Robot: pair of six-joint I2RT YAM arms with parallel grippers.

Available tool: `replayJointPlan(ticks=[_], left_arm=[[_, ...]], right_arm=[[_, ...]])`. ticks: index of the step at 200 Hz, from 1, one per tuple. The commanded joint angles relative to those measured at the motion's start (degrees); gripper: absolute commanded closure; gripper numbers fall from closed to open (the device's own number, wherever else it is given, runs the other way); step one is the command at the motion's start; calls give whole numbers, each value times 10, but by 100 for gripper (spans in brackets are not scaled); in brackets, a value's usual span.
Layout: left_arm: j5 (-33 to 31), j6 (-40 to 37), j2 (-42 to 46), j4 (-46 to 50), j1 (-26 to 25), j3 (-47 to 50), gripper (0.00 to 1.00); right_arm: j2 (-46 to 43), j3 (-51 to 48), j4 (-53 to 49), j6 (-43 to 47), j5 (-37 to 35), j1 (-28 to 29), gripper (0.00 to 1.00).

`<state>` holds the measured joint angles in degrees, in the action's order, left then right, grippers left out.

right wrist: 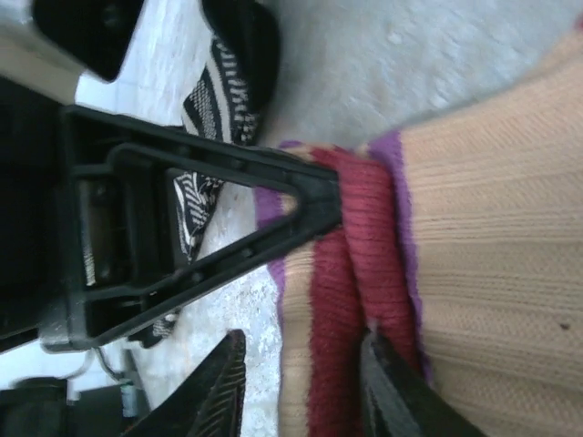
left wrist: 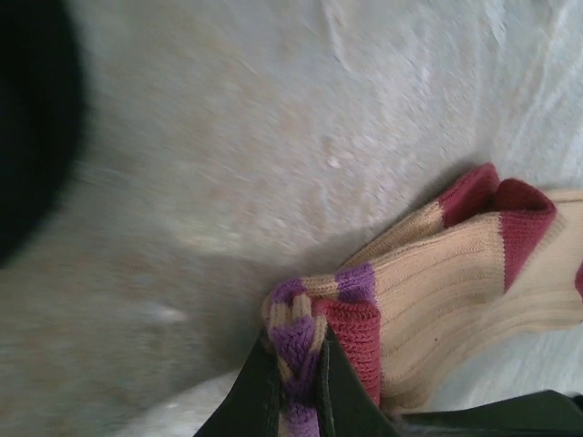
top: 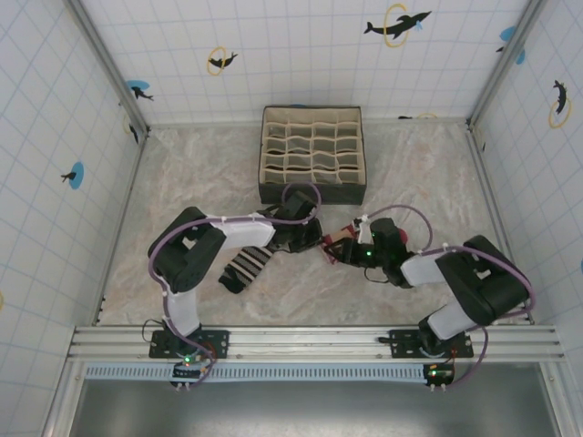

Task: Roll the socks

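Note:
The tan sock (left wrist: 455,282) with dark red and purple stripes lies bunched on the table between my two grippers (top: 341,238). My left gripper (left wrist: 299,387) is shut on its purple-striped folded edge. In the right wrist view that same gripper's black finger (right wrist: 301,196) pinches the fold of the tan sock (right wrist: 474,237). My right gripper (right wrist: 305,391) is open, its jaws standing either side of the red band, one touching the fabric. The black-white-grey striped sock (top: 248,266) lies flat under the left arm and also appears behind it (right wrist: 219,91).
A beige gridded organiser box (top: 310,193) stands just behind the grippers at the middle back. The tiled walls enclose the marbled table (top: 428,173), with free room on the right and far left. An aluminium rail (top: 310,341) runs along the near edge.

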<state>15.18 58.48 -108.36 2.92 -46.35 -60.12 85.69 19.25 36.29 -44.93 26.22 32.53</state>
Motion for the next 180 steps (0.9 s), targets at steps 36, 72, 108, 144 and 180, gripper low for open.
replayJointPlan(ticks=[36,72,108,144,180], left_arm=[[-54,-14,61,124,47,24,100],[-47,-14,72,139,52,27,100],[-40,-14,75,144,54,31,100],[-25,-17,69,144,56,31,100],[-20,-18,68,145,57,31,100]], right_arm=[[-83,117,-289,237,-297,144,39],[-57,144,-289,344,-500,276,35],[16,167,-257,408,-669,373,35],[110,184,-182,483,-820,445,38],[181,221,-165,503,-840,453,38]])
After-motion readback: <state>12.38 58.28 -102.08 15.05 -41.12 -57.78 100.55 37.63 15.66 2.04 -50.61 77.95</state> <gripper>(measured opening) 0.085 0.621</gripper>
